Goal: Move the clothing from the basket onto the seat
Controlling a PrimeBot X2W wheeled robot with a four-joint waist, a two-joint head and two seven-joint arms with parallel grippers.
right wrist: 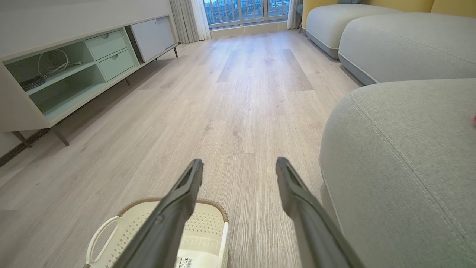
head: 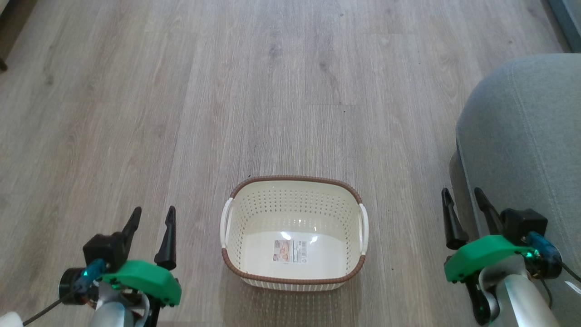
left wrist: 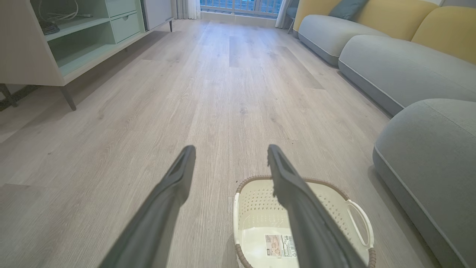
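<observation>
The basket point(head: 295, 178) stands on the wood floor between my arms, cream with a brown rim and white handles. Inside it I see only the paper label point(head: 290, 250) on its floor. The clothing is out of view. The seat point(head: 522, 136) rises at the right, grey-green with stitched seams. My left gripper point(head: 154, 210) hangs open to the left of the basket, holding nothing. My right gripper point(head: 461, 190) is open and empty between the basket and the seat's front. The right wrist view shows the seat point(right wrist: 401, 167) close by, with a tiny red speck at its right edge, too small to identify.
A low white and pale-green cabinet point(left wrist: 55, 48) on thin legs lines the left wall. More grey sofa sections point(left wrist: 401, 67) with yellow backs run along the right toward a window. Open wood floor point(head: 272, 91) stretches ahead of the basket.
</observation>
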